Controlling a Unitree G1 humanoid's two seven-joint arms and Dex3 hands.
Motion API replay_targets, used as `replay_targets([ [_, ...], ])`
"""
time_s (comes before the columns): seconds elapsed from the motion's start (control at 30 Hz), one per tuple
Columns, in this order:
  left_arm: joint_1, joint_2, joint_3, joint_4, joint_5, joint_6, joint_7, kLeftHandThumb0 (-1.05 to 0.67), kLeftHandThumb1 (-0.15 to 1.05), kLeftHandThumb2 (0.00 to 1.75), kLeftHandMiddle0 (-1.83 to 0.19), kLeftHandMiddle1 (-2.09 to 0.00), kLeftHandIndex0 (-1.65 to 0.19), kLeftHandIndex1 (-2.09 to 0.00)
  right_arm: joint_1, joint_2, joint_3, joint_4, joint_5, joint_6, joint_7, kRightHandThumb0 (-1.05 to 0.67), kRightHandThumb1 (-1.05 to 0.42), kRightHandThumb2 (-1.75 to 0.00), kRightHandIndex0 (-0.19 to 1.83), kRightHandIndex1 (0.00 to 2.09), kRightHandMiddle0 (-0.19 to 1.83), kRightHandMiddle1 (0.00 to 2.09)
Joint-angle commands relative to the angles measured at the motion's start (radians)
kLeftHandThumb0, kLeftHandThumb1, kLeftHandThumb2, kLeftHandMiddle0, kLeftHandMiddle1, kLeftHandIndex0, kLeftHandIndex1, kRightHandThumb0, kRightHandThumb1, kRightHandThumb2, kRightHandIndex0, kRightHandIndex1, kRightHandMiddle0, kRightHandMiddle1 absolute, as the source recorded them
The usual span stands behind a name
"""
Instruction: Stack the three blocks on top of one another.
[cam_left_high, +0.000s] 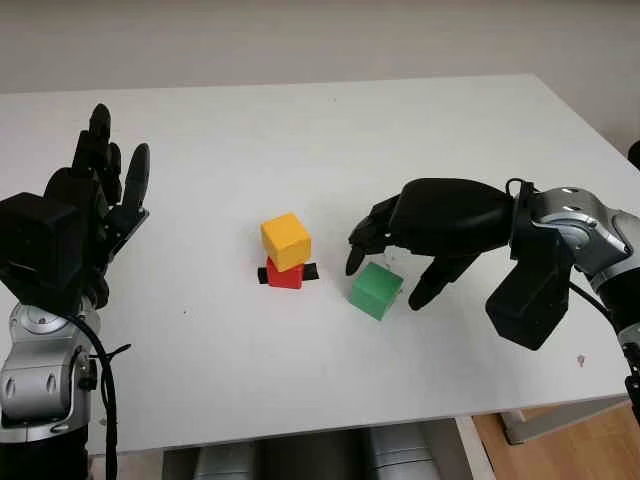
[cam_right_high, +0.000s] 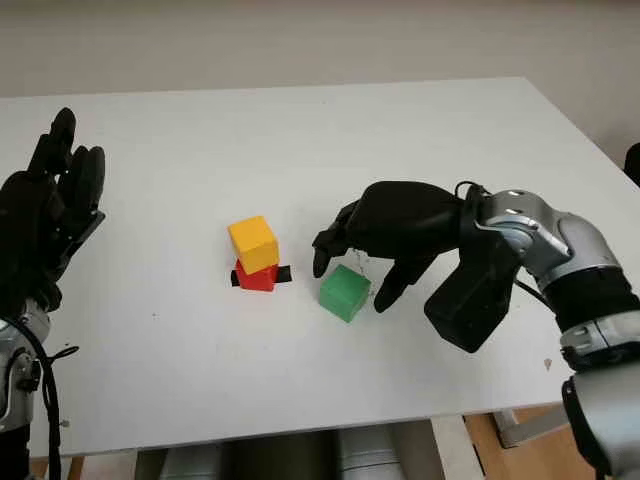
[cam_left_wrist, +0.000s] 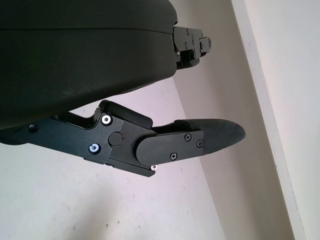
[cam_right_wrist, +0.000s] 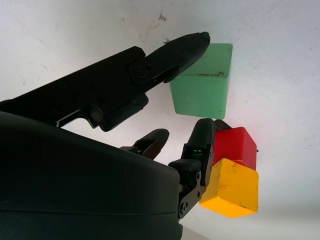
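The right hand (cam_left_high: 385, 270), black with three fingers, hangs over the white table (cam_left_high: 330, 130) right of centre, its fingers spread and curved down around a small green cube-shaped block (cam_left_high: 376, 290) without closing on it; it holds nothing. One finger (cam_right_wrist: 185, 45) lies along the block's right side, the others (cam_right_wrist: 200, 145) sit at its far-left side. The green block stands on the table just right of the other two blocks. There a yellow cube block (cam_left_high: 286, 241) sits on a smaller red block (cam_left_high: 284, 274), turned a little askew. The red one rests on a short strip of black tape (cam_left_high: 310, 271). The left hand (cam_left_high: 100, 190) is open, raised above the table's far left part, well apart from the blocks.
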Motion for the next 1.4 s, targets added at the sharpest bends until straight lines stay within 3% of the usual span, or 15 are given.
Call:
replay_targets([
  [0.0, -0.003, 0.002, -0.002, -0.012, 0.0, -0.004, -0.002, -0.69, 1.05, 0.53, 0.05, -0.05, 0.06, -0.06, -0.016, -0.001, 0.005, 0.014, -0.01, -0.003, -0.017, -0.68, -0.84, -0.06, 0.5, 0.3, 0.29, 0.9],
  [0.27, -0.002, 0.001, 0.0, -0.016, -0.005, -0.001, -0.002, -0.69, 1.05, 0.53, 0.05, -0.06, 0.06, -0.05, -0.016, 0.002, 0.019, 0.04, -0.06, -0.021, -0.098, -0.66, -0.84, -0.05, 0.52, 0.38, 0.31, 0.92],
  [0.4, 0.001, 0.002, -0.001, -0.021, -0.005, 0.002, -0.003, -0.69, 1.05, 0.53, 0.05, -0.05, 0.06, -0.05, -0.018, 0.006, 0.028, 0.053, -0.104, -0.019, -0.153, -0.66, -0.83, -0.05, 0.44, 0.57, 0.32, 0.91],
  [0.67, 0.003, 0.0, 0.001, -0.025, -0.009, 0.004, -0.006, -0.69, 1.05, 0.52, 0.06, -0.05, 0.06, -0.05, -0.035, 0.009, 0.063, 0.093, -0.185, -0.03, -0.265, -0.62, -0.84, -0.05, 0.39, 0.7, 0.34, 0.92],
  [0.87, 0.002, -0.005, 0.004, -0.026, -0.017, 0.007, -0.006, -0.69, 1.05, 0.5, 0.06, -0.05, 0.06, -0.05, -0.049, 0.008, 0.093, 0.114, -0.228, -0.035, -0.323, -0.61, -0.85, -0.05, 0.31, 0.86, 0.33, 1.01],
  [1.37, 0.005, 0.0, -0.002, -0.033, -0.015, 0.014, -0.003, -0.7, 1.05, 0.47, 0.06, -0.05, 0.07, -0.05, -0.074, 0.013, 0.138, 0.153, -0.277, -0.043, -0.424, -0.54, -0.92, -0.06, 0.25, 1.03, 0.37, 1.29],
])
